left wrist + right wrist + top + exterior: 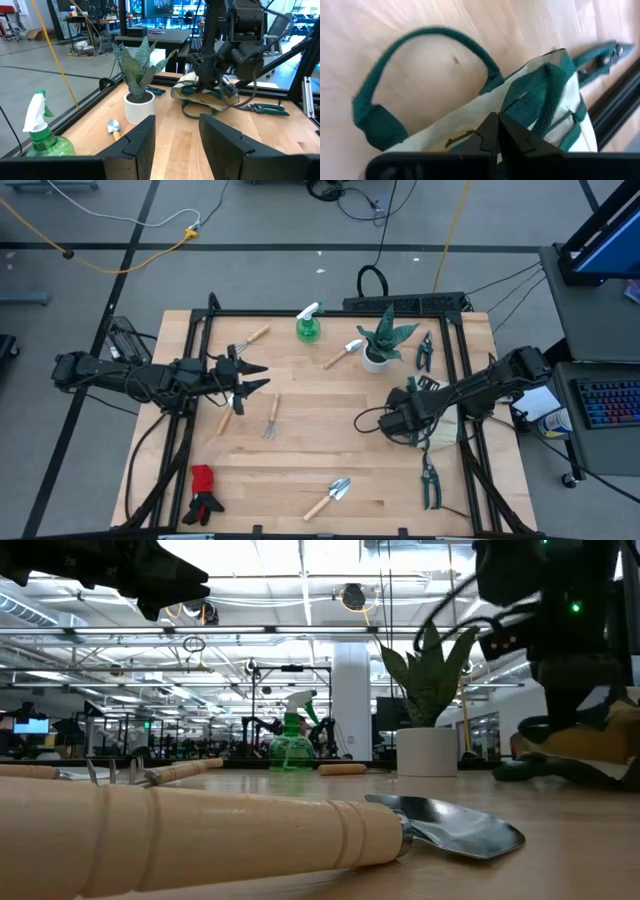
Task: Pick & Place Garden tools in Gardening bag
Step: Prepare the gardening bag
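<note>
Wooden tabletop point(330, 410) fills the high view: the right gripper point(398, 420) sits over the gardening bag point(440, 428) lying slumped at the right edge, while the left gripper point(255, 378) hovers apart above a rake point(270, 418). Low view: a trowel point(300, 830) lies untouched up front. Left wrist view: the bag looks collapsed. Right wrist view: jaws pinched together on the bag's fabric rim, so a thin hold may slip and the mouth may fail to open.
</note>
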`<action>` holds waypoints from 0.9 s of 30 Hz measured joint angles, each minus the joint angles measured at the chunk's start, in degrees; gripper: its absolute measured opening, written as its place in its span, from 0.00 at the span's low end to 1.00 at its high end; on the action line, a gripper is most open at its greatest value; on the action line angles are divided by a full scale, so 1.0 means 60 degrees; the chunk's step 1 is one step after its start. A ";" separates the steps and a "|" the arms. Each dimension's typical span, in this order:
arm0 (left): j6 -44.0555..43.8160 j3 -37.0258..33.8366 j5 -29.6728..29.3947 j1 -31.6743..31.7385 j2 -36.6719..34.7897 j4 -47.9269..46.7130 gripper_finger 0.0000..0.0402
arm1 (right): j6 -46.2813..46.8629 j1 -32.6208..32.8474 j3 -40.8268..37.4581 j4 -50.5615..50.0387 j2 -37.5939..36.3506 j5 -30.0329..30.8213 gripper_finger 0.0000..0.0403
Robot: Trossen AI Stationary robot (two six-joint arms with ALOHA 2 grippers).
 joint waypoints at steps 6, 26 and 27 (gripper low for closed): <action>0.0000 0.0000 0.0000 -0.0001 0.0000 0.0001 0.39 | -0.0269 0.0227 0.0714 0.0146 0.0000 0.0029 0.00; 0.0000 -0.0002 0.0000 0.0000 -0.0002 0.0001 0.39 | -0.5565 0.0043 0.0923 0.6217 0.0000 -0.0025 0.00; 0.0000 -0.0002 -0.0002 0.0002 0.0000 0.0001 0.39 | -0.5769 -0.0011 0.0923 0.6421 0.0000 -0.0028 0.00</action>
